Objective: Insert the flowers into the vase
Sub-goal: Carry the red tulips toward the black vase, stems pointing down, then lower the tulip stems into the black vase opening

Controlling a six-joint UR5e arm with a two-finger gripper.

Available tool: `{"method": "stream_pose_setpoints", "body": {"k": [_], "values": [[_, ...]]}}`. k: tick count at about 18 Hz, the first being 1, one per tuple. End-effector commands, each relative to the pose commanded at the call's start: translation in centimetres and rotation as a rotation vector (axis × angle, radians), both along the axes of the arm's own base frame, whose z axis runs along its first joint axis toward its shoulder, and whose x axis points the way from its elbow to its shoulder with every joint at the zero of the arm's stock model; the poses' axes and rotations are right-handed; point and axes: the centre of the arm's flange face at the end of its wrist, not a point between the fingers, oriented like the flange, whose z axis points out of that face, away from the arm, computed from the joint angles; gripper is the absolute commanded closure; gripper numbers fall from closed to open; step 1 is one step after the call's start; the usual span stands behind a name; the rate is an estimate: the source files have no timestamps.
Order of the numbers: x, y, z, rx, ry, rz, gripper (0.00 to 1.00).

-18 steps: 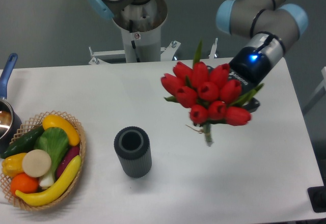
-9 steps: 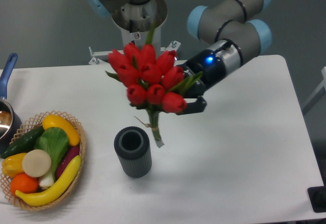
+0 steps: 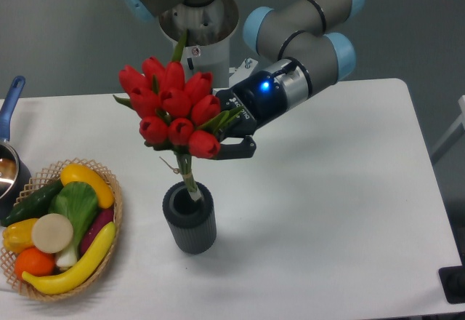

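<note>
One bunch of red tulips (image 3: 171, 109) hangs tilted above the white table (image 3: 327, 211), buds leaning up and to the left, green stems running down so that their lower tip sits at the mouth of the dark grey ribbed vase (image 3: 189, 217). The vase stands upright near the middle of the table, directly beneath the bunch. My pincer (image 3: 227, 132) is pinching the tulips just under the buds, from the right side; one dark finger (image 3: 236, 148) shows below the lowest bud. At the left edge a woven basket (image 3: 110, 241) holds vegetables, well apart from the vase. Behind it a blue-handled pot (image 3: 9, 153) is partly cut off.
</note>
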Motion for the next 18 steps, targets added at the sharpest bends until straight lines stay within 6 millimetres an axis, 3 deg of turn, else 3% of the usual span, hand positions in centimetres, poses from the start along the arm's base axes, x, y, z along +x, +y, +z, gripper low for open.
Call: {"method": "stream_pose_setpoints", "body": {"k": [4,14,18], "values": [[-0.1,0.3,-0.8,-0.004,-0.001,-0.001,0.66],[0.0,1.2,-6.7,-0.019,-0.021,-0.010,0.65],[0.0,0.8,-8.0,-0.026,-0.031,-0.001,0.65]]}}
